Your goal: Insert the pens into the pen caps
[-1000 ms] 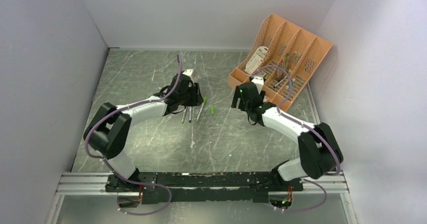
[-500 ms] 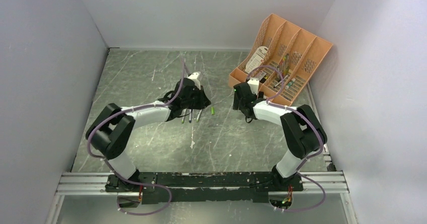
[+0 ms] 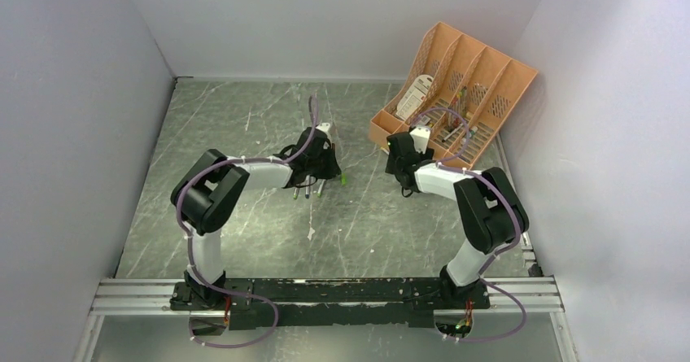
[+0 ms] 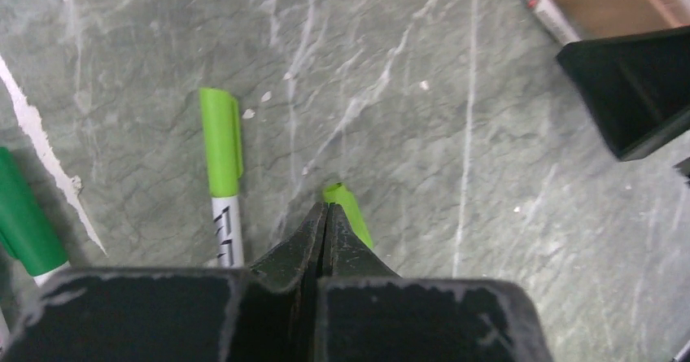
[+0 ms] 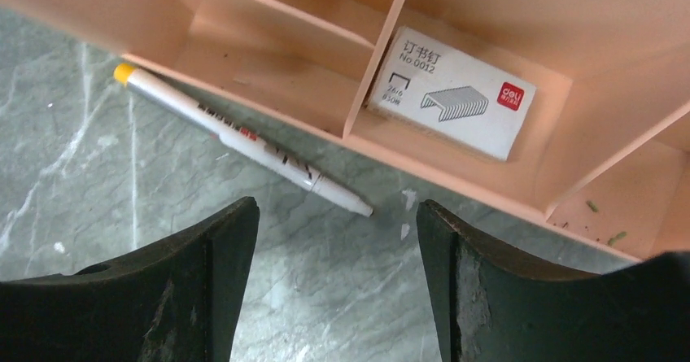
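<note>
In the left wrist view my left gripper (image 4: 325, 209) is shut with nothing between its jaws. Its tips sit low over a loose bright green pen cap (image 4: 351, 213), which pokes out just to their right. To the left lies a white pen (image 4: 227, 232) with a bright green cap (image 4: 220, 141) on its end. A darker green cap (image 4: 23, 215) shows at the left edge. In the top view the left gripper (image 3: 327, 165) partly covers the pens (image 3: 306, 189), and the loose cap (image 3: 344, 179) lies beside it. My right gripper (image 5: 335, 207) is open and empty above bare table.
The orange organizer (image 3: 480, 69) stands at the back right, with a staple box (image 5: 451, 93) in one compartment. A white pen with a yellow end (image 5: 236, 134) lies on the table along its front wall. The right gripper (image 4: 635, 93) shows as a black shape to the right of the left one.
My left gripper has moved right, over the pens and up to the loose green cap. My right gripper has moved a little back and right towards the organizer, with its arm folded in.
</note>
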